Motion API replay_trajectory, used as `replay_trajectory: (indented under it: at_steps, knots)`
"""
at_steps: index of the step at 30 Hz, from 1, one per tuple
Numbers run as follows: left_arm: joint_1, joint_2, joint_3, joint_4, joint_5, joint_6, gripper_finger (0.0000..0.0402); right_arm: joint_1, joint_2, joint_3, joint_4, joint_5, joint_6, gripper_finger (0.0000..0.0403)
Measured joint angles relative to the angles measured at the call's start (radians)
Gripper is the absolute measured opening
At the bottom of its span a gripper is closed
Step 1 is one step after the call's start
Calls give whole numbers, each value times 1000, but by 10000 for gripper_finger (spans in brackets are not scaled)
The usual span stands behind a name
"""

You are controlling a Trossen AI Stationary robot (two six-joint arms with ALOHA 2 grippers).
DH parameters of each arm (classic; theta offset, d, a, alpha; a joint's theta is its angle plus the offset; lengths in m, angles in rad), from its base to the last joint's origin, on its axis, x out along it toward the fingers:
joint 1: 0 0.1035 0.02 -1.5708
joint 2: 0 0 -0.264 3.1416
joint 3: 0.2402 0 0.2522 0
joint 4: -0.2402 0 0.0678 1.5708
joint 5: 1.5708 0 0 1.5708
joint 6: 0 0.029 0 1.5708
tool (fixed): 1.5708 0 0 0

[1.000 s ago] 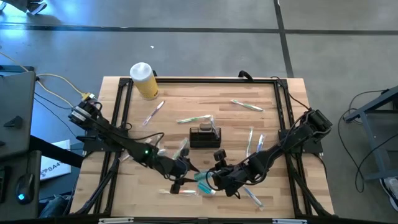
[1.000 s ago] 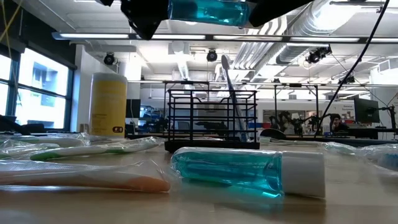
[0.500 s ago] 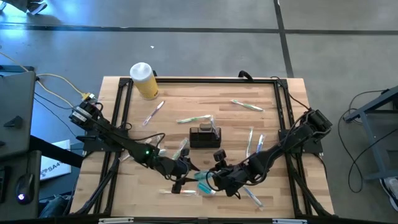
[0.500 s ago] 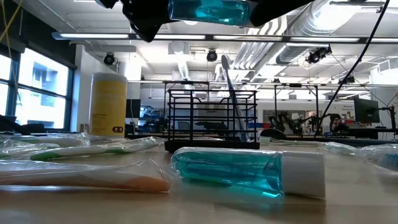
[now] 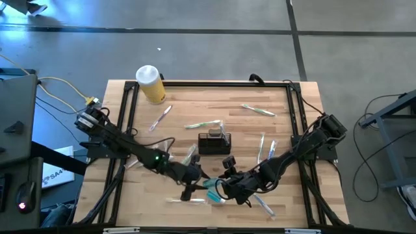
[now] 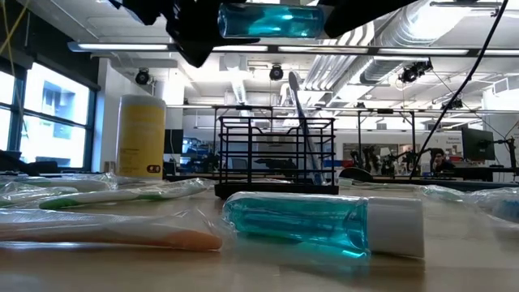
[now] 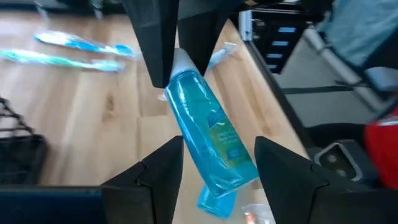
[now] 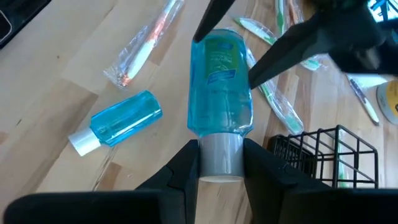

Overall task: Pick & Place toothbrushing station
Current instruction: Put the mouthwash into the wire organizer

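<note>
behind both jaws, caddy [image 5: 214, 143]; blue bottle [image 5: 213, 188] between them

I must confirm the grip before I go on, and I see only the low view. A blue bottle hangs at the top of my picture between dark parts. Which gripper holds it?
Observer: The right gripper does. In its wrist view it is shut on the grey cap of the lifted bottle.
Operator: And where is the left arm?
Observer: The left gripper is at the bottle's other end, around its base. I cannot tell whether it grips.
Operator: Where is this above the table?
Observer: In the high view, it is between the black caddy and the table edge at the picture's bottom, apart from the caddy.
</note>
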Motion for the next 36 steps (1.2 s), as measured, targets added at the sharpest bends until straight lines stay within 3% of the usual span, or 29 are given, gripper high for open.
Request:
replay_trajectory:
  at_steps: [4,9,22,36]
  knots:
    - [60,0,0,1,143,-48,189,0,1,0,3,7,0,91]
    - [95,0,0,26,233,-69,189,0,1,0,9,23,-11,91]
    - [99,0,-1,25,256,-62,180,0,2,1,7,23,-15,91]
    - [100,2,-2,19,265,-73,72,0,2,2,13,29,-48,91]
